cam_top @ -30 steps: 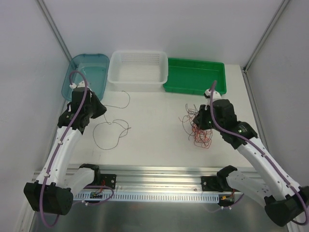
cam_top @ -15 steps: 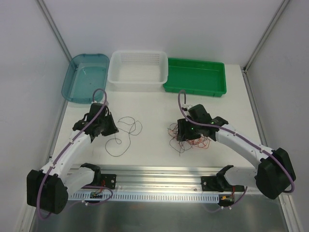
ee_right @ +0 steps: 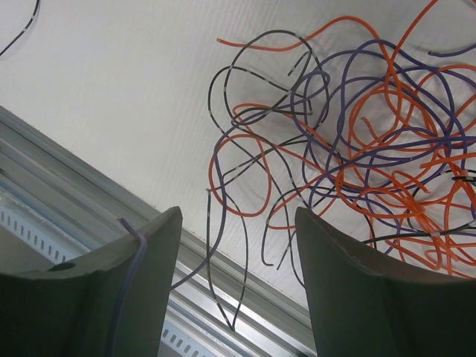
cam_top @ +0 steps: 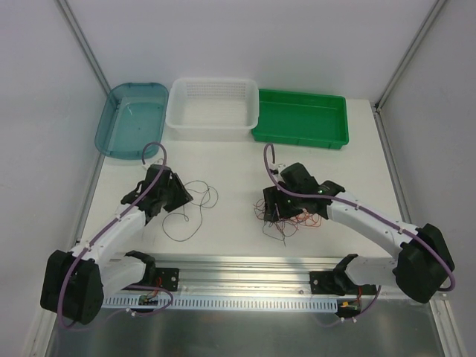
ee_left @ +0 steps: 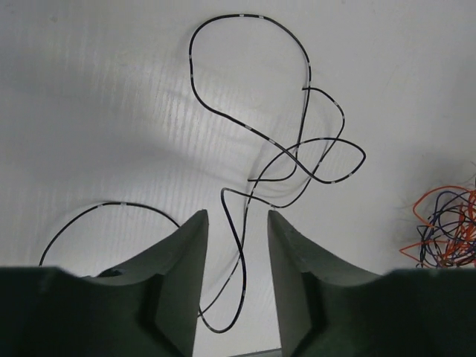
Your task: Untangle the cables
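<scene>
Best pinch one strand low and pull slowly away from the orange-purple tangle (ee_right: 387, 156): front-left of the white basket (cam_top: 213, 108) the left pincer (ee_left: 236, 223), half open, straddles the loose black cable (ee_left: 245, 16) on the bench (cam_top: 230, 160) without gripping, and front-right the right pincer (ee_right: 238, 216) gapes wide, empty, at that tangle's edge.

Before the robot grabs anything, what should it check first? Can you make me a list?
1. Left jaws open: ok.
2. Just one strand of the black cable between the left jaws: not ok, two lie there.
3. Black cable apart from the tangle: ok.
4. Right jaws open: ok.
5. Just one strand between the right jaws: not ok, several colours cross there.
6. Jaws low enough to pinch: cannot tell.
</scene>
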`<state>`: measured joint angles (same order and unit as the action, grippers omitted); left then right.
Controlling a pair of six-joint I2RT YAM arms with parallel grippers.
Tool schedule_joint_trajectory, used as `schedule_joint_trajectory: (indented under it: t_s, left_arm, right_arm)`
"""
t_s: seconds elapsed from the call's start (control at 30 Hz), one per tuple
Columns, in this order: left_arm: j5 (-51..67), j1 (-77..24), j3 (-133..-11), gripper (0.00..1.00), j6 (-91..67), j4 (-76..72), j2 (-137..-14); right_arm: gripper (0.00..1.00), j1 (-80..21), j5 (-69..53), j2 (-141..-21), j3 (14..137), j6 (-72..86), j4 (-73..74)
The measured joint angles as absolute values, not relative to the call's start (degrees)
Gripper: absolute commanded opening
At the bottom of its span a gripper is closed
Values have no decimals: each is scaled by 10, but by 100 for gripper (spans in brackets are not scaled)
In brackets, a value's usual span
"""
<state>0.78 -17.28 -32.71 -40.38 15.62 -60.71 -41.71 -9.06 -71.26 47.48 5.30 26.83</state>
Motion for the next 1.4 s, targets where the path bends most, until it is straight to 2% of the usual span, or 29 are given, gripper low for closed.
schedule_joint_trajectory:
  t_s: [0.03,0.13,0.27,0.33,0.43,0.57,0.63,0.9,0.97,1.0,1.13,1.17,1.2,1.23,1.4]
  left_arm:
    - [8,-173,-322,54,-414,151,-602]
    - [7,-173,-304,73,-448,141,-568]
    - [-11,-173,-279,86,-518,137,-505]
    - [-20,-173,-277,89,-547,137,-499]
    - [-30,-176,-277,94,-588,131,-515]
    - [-55,-195,-284,95,-629,128,-560]
    - [-68,-203,-290,93,-648,126,-581]
    - [-117,-232,-316,78,-703,122,-670]
    - [-126,-242,-327,67,-713,119,-694]
    - [-132,-248,-333,55,-718,115,-707]
    - [-148,-252,-337,27,-733,107,-726]
    - [-152,-252,-337,11,-734,107,-729]
    - [-154,-252,-337,4,-739,106,-731]
    - [-156,-254,-337,0,-741,106,-732]
    - [-156,-259,-337,0,-728,106,-727]
  right_arm:
    - [66,-420,-91,-713,475,53,268]
    - [66,-425,-91,-712,475,53,268]
    - [66,-426,-91,-705,475,52,269]
    - [69,-426,-92,-701,475,51,269]
    - [79,-426,-95,-693,475,49,269]
    - [89,-426,-97,-683,475,42,269]
    - [90,-426,-99,-676,475,40,270]
    - [91,-427,-103,-635,475,37,277]
    - [91,-427,-103,-625,474,34,278]
    - [91,-427,-103,-621,474,33,279]
    - [92,-427,-103,-608,469,29,283]
    - [91,-427,-103,-604,467,27,284]
    - [91,-427,-103,-602,465,27,284]
    - [91,-427,-103,-599,462,26,284]
    - [91,-427,-103,-595,454,22,290]
